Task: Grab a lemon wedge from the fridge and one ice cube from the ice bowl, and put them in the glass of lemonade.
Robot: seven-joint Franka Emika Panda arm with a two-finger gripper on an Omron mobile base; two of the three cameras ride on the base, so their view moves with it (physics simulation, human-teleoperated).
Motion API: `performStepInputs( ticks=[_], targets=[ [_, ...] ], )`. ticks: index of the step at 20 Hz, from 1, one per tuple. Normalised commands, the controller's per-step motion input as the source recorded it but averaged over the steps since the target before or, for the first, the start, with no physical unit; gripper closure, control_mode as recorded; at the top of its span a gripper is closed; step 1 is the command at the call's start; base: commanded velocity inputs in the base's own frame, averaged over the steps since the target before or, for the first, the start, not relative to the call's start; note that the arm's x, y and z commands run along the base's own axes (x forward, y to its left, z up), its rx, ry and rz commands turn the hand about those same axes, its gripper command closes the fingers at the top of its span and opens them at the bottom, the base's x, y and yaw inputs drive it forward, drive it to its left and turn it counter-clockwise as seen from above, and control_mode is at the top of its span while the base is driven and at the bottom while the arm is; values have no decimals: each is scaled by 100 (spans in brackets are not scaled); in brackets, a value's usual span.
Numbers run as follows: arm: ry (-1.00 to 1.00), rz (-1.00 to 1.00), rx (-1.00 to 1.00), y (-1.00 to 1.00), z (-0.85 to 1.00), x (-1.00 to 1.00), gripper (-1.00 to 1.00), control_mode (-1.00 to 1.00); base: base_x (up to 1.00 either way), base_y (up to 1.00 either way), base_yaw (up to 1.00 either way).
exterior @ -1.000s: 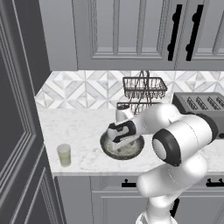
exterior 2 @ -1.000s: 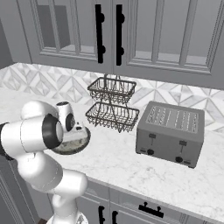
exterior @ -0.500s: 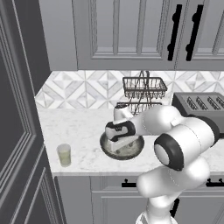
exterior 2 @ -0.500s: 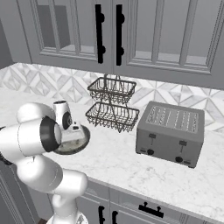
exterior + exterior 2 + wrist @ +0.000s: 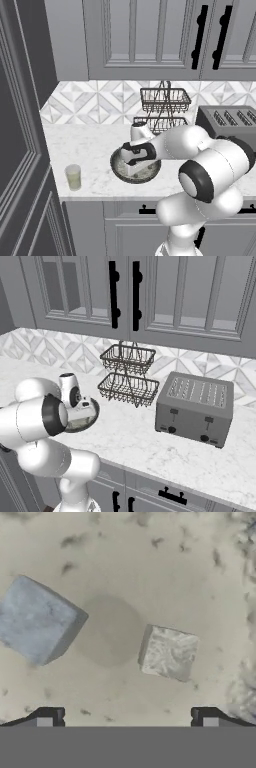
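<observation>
Hovering low over the ice bowl (image 5: 150, 175), the hand (image 5: 127, 716) points straight down into it, jaws spread as wide as they go and holding nothing; the stance suits a descent onto one cube.

- Ice bowl: near the tabletop's (image 5: 85, 150) front edge, just ahead of the wire basket stand (image 5: 162, 107). Pale speckled inside.
- Ice cubes: two, well apart on the bowl floor. Smaller cube (image 5: 168, 653) lies nearest the line between the fingertips, so likely the target; larger cube (image 5: 37, 619) sits off to one side.
- Glass of lemonade (image 5: 73, 177): front left corner of the tabletop, beside the fridge (image 5: 20, 140), placed close for a short carry.
- Lemon wedge: whether it is already in the glass is too small to tell.
- Toaster (image 5: 194, 407): toward the right end, uninvolved.
</observation>
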Motion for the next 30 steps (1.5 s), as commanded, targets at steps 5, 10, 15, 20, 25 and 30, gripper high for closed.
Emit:
performStepInputs(
  ticks=[5,10,15,20,25,30],
  targets=[
    [0,0,0,-4,1,0,-100,-100,0,0,0],
    [0,0,0,3,16,3,-100,-100,0,0,0],
    [0,0,0,0,12,8,-100,-100,0,0,0],
    [0,0,0,0,2,20,-100,-100,0,0,0],
    [0,0,0,0,0,16,-100,-100,0,0,0],
    [0,0,0,0,0,20,-100,-100,0,0,0]
  ],
)
